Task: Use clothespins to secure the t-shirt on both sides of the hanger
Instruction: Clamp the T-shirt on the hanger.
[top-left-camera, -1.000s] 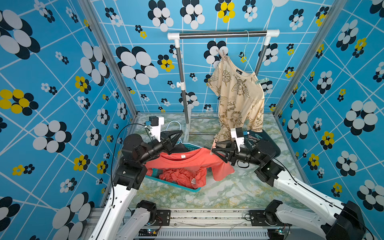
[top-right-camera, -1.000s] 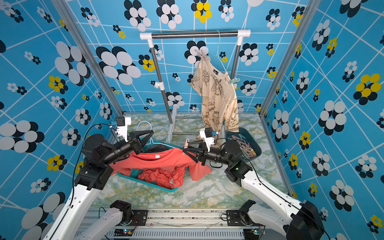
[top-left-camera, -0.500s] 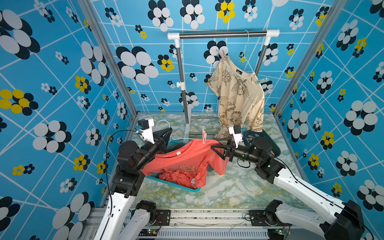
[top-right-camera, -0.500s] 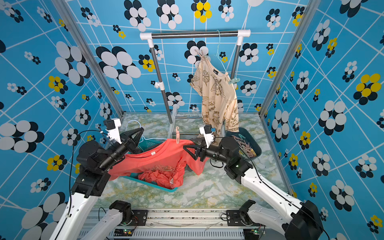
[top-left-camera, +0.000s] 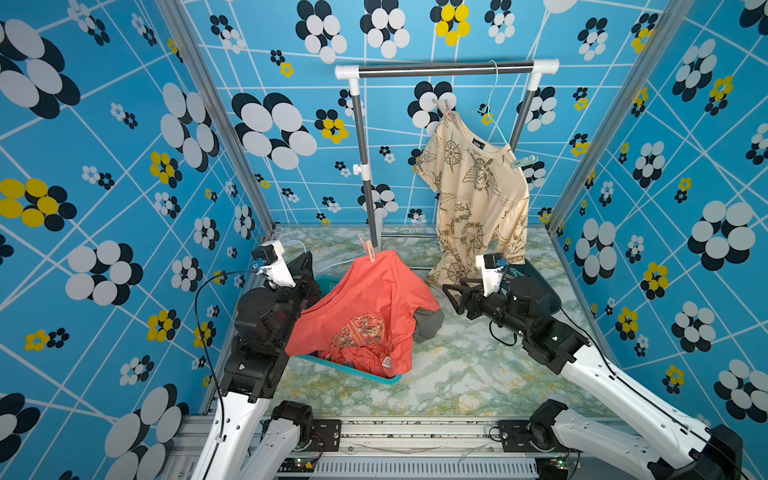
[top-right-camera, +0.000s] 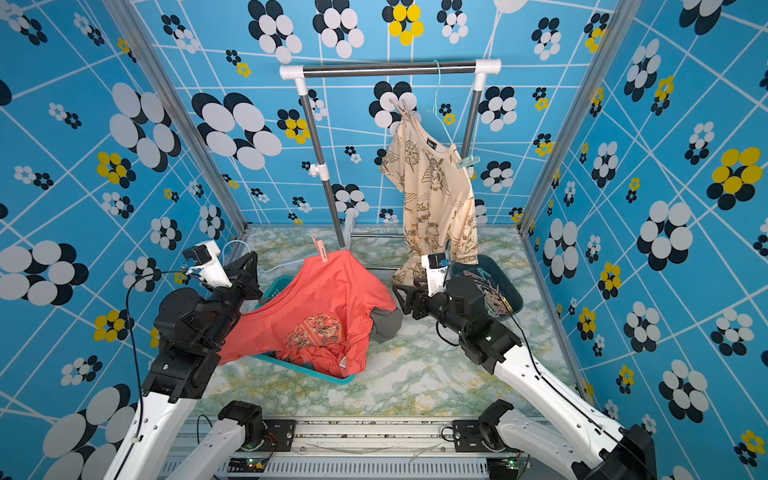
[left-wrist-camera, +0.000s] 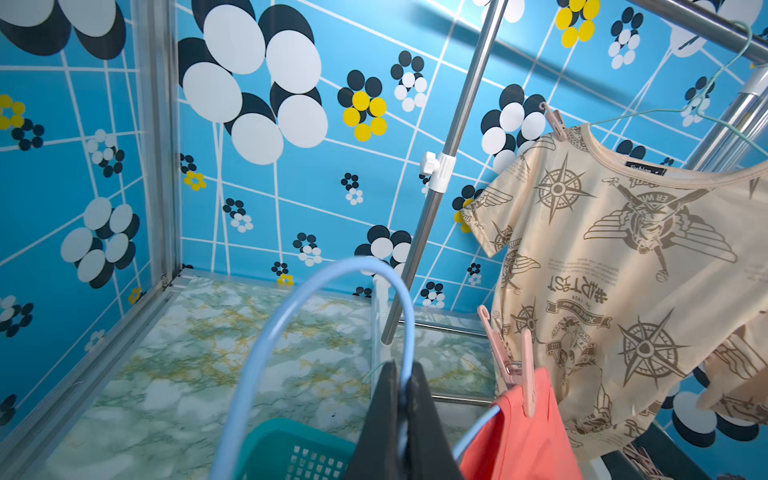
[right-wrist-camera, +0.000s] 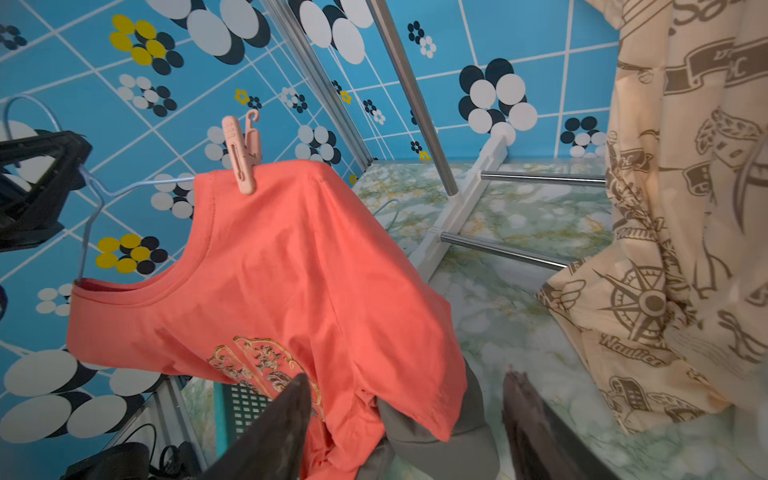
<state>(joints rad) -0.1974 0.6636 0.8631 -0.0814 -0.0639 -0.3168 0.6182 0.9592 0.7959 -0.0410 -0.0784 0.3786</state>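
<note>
An orange t-shirt (top-left-camera: 365, 307) hangs on a light-blue wire hanger (left-wrist-camera: 291, 299), its hem drooping into the basket below. My left gripper (left-wrist-camera: 402, 368) is shut on the hanger's wire just under the hook, left of the shirt in both top views. One pink clothespin (right-wrist-camera: 241, 162) stands clipped on the shirt's far shoulder, also seen in a top view as the pink clothespin (top-left-camera: 368, 249). The shoulder nearest my left gripper is partly hidden behind the arm. My right gripper (top-left-camera: 451, 297) hangs open and empty, a short way right of the grey cloth beside the shirt.
A teal basket (top-left-camera: 353, 370) sits under the shirt. Behind my right arm, a dark tray (top-right-camera: 513, 299) holds several loose clothespins (top-right-camera: 490, 293). A beige printed t-shirt (top-left-camera: 478, 195) hangs pinned on the steel rack (top-left-camera: 444, 70) at the back.
My right gripper opened off the pink clothespin, leaving it on the shirt's shoulder, and drew back to the right. My left arm moved left and tilted the hanger with the shirt.
</note>
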